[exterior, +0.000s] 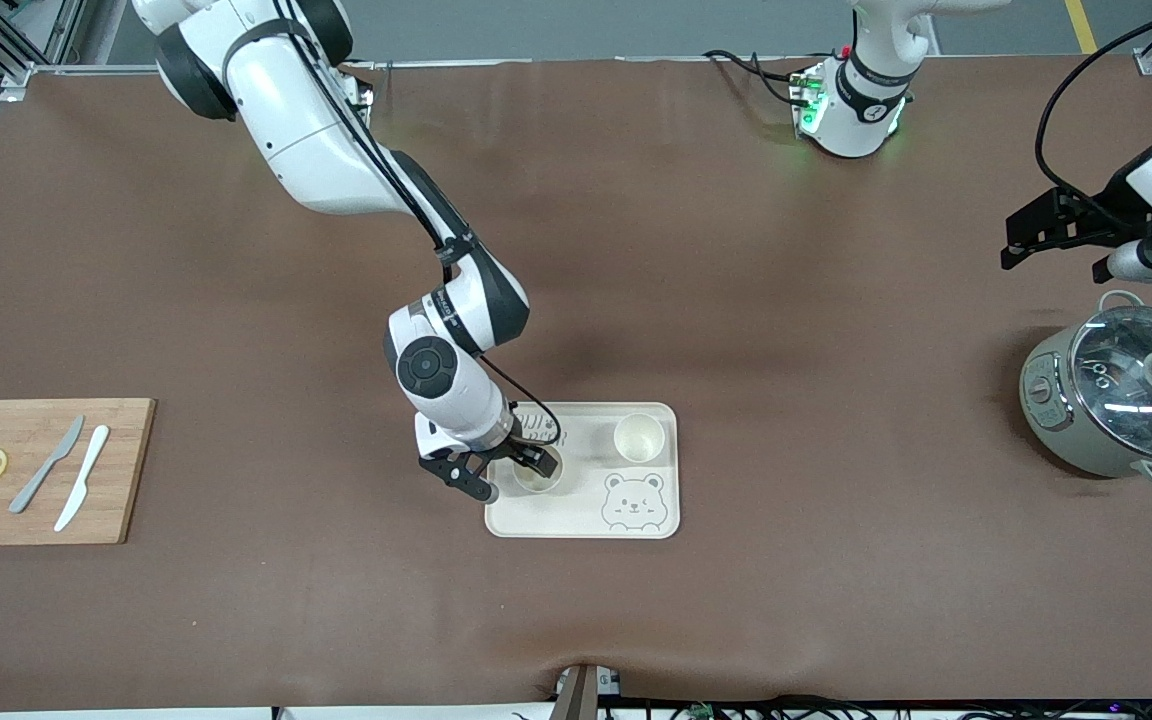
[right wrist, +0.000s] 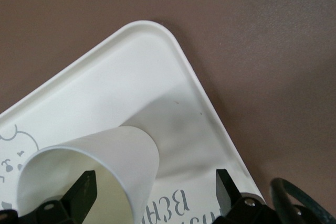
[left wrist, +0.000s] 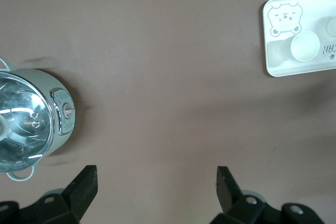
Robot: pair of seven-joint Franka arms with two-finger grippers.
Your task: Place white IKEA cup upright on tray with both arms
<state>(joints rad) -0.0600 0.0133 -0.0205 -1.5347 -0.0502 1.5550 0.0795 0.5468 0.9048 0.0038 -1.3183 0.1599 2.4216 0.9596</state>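
The cream tray (exterior: 586,512) with a bear drawing lies in the middle of the table. A white cup (exterior: 534,482) stands upright on it, at the end toward the right arm. My right gripper (exterior: 503,472) hangs open right over this cup. In the right wrist view one finger (right wrist: 84,192) is over the cup's (right wrist: 105,156) mouth and the other is outside it, over the tray (right wrist: 131,77). A second white cup (exterior: 639,437) stands upright on the tray, farther from the front camera. My left gripper (exterior: 1046,240) waits open (left wrist: 156,179) above the table at the left arm's end.
A grey pot with a glass lid (exterior: 1121,390) stands below the left gripper, also seen as the pot (left wrist: 26,121) in the left wrist view. A wooden cutting board (exterior: 126,470) with two lemon slices and two knives lies at the right arm's end.
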